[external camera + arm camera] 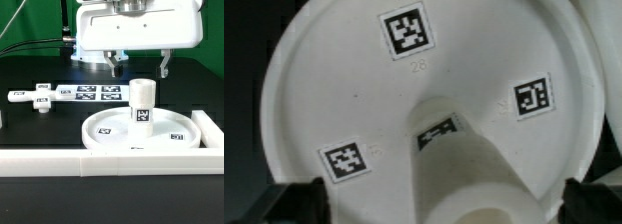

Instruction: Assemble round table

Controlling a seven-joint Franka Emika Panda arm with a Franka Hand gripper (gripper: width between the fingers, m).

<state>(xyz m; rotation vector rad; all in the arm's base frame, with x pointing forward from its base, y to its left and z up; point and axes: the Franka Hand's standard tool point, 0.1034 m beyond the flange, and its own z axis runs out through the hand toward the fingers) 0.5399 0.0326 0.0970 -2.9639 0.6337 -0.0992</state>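
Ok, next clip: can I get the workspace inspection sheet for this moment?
Surface: black table, edged by white border bars at the front and the exterior view's right.
Job's things: round disc lies flat; cylinder leg stands upright on its middle; cross-shaped base lies apart, on the exterior view's left.
Clutter: nothing seen; marker board lies behind the disc.
Grippers: gripper open, fingers spread wider than the leg, just above its top.
Cables: what look like dark cables behind the table.
Surroundings: green backdrop.
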